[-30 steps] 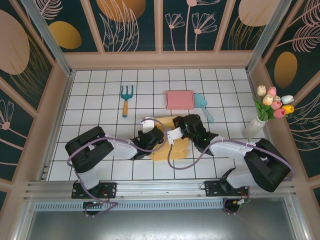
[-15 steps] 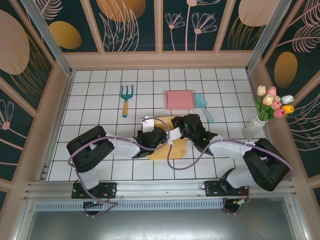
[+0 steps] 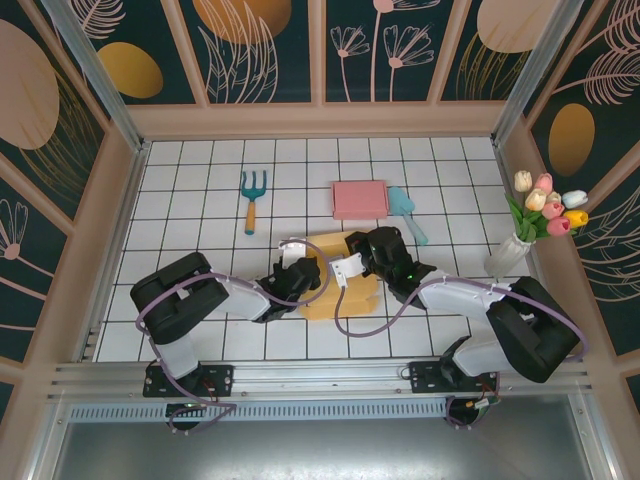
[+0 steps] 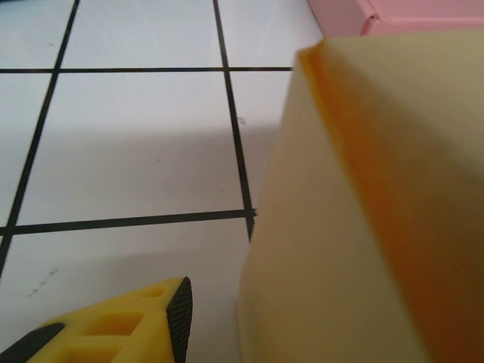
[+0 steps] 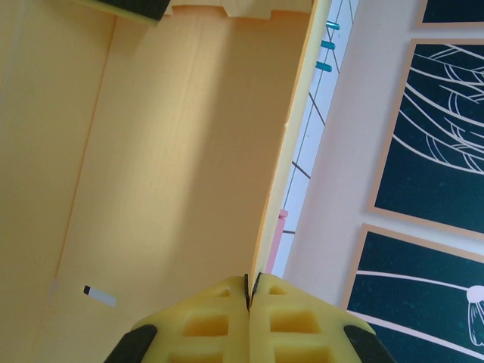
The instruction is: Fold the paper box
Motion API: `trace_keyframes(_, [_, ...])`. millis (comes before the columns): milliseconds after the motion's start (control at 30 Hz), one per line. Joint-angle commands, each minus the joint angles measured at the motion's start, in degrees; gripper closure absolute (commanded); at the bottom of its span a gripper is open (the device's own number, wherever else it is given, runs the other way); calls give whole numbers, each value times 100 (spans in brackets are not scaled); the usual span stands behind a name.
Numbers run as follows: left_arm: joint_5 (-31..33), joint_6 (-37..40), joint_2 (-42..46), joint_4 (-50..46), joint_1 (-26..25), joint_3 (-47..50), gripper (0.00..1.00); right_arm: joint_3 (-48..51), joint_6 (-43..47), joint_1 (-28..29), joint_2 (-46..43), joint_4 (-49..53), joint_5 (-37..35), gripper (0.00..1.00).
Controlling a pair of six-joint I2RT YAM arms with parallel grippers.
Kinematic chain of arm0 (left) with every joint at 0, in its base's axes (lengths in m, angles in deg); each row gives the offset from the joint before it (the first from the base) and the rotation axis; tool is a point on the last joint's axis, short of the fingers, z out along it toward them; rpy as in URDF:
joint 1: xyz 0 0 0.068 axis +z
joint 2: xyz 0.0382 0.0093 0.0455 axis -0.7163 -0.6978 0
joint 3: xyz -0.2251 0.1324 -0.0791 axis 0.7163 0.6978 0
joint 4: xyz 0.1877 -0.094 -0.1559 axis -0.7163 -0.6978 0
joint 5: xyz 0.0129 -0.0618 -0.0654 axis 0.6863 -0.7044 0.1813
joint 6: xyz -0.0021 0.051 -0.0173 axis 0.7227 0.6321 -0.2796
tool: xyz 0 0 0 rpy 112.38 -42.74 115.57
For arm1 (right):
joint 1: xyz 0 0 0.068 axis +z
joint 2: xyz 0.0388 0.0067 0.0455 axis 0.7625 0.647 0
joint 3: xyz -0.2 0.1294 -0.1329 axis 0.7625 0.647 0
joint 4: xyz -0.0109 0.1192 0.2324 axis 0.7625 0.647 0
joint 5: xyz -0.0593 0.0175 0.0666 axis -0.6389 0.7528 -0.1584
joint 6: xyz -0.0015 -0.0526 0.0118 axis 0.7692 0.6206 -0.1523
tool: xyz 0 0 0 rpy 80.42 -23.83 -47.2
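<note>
The yellow paper box (image 3: 335,300) lies partly folded on the tiled table, near the middle front. My right gripper (image 3: 352,268) reaches it from the right. In the right wrist view that gripper (image 5: 249,281) is shut on the thin upper edge of a raised wall of the box (image 5: 166,151). My left gripper (image 3: 303,274) sits at the box's left side. In the left wrist view one yellow finger (image 4: 178,311) stands apart from the box wall (image 4: 363,227), with bare tile between them. The other finger is hidden behind that wall.
A pink box (image 3: 359,199) lies just behind the yellow one, and its corner (image 4: 393,15) shows past the wall. A blue scoop (image 3: 405,210) lies right of it, a garden fork (image 3: 252,195) to the left. A vase of tulips (image 3: 530,225) stands at the right edge.
My left gripper's jaws have spread and it has drawn slightly left, away from the box wall. The right gripper has kept its hold and place.
</note>
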Motion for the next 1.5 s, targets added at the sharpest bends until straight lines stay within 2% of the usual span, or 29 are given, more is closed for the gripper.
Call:
trace_keyframes(0, [-260,66,53,340,51,81,56,75,7,-67,124,919,-122,100])
trace_keyframes(100, [-128,-18,28,161,55,4,61,62,7,-76,119,932,-122,100])
trace_keyframes(200, [185,-85,-58,-38,51,-37,82,62,15,-76,123,950,-135,100])
trace_keyframes(233, [322,-99,-93,-147,51,-63,84,61,20,-77,124,963,-132,100])
trace_keyframes(333, [1146,-285,-235,-935,52,-312,89,62,24,-76,116,983,-152,100])
trace_keyframes(433, [2085,-909,-443,-2339,71,-857,92,54,16,-78,99,975,-171,100])
trace_keyframes(533, [2708,-1683,-636,-3625,68,-1401,90,60,0,-85,80,985,-175,100])
trace_keyframes(633, [2983,-1951,-659,-3927,69,-1510,86,71,7,-76,76,1021,-176,100])
trace_keyframes(867, [2255,-735,-496,-2509,69,-1339,79,53,-28,-76,197,959,-149,100])
trace_keyframes(967, [1634,-223,-266,-1831,72,-1095,76,44,-63,-76,268,929,-140,100])
trace_keyframes(1033, [1162,32,4,-1374,69,-833,70,57,-102,-76,311,806,-140,100])
trace_keyframes(1167, [404,232,835,-633,68,-193,59,16,-211,-76,383,732,-123,100])
trace_keyframes(1300, [-172,341,1588,-243,60,388,57,44,-303,-76,302,705,-46,100])
trace_keyframes(1467, [-312,453,2225,-239,69,868,50,74,-310,-63,186,638,-19,100])
